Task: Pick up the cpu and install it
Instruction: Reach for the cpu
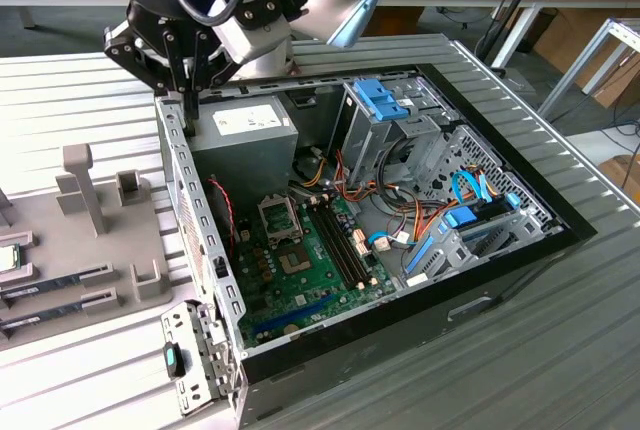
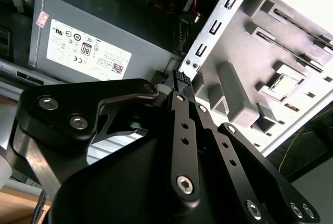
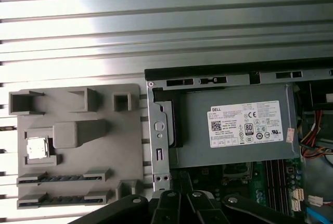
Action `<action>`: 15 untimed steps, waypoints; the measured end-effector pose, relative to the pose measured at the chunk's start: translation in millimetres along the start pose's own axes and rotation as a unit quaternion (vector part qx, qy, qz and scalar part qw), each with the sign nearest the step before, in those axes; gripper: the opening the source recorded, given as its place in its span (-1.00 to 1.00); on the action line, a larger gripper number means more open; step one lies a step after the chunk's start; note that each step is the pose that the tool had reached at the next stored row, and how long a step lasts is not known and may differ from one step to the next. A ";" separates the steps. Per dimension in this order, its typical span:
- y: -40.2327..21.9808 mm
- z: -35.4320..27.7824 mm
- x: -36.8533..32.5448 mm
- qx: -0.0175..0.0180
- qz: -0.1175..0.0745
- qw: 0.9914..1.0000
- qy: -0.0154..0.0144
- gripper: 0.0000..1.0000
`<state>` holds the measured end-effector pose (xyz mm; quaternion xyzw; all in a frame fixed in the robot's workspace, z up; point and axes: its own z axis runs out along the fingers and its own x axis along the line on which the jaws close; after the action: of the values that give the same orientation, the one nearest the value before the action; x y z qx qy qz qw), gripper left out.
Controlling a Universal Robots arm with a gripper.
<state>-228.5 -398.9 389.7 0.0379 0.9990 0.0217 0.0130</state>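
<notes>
One step in hand, by the look of it: reaching for the cpu [image 3: 36, 147], not yet touched. Lies flat, metal face up, in a square pocket of the grey tray [image 3: 125, 140] on the exterior view's left, beside the computer case [image 1: 185, 200]. As for the gripper [image 2: 179, 76], hangs over the far left corner of the case in the exterior view, just above the power-supply box [image 3: 234, 130] and well apart from the cpu, jaws pinched together on nothing. To do this well, most likely: spread the jaws before coming down, centre over the pocket, descend straight, and close on two opposite edges rather than on the metal face, staying clear of the pocket's walls. Being square, has no real long axis; sits with edges parallel to the tray's edges. Cannot tell which corner carries the alignment mark, so worth checking against the socket [image 1: 277, 215] on the board.
</notes>
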 end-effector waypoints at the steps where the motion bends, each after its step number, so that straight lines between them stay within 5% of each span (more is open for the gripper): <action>1: 0.0 0.0 0.2 0.000 0.000 1.000 0.000 -0.79; 15: -0.4 0.1 4.9 0.000 0.000 1.000 0.000 -0.79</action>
<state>-233.4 -398.9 389.4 0.0379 0.9990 0.0217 0.0131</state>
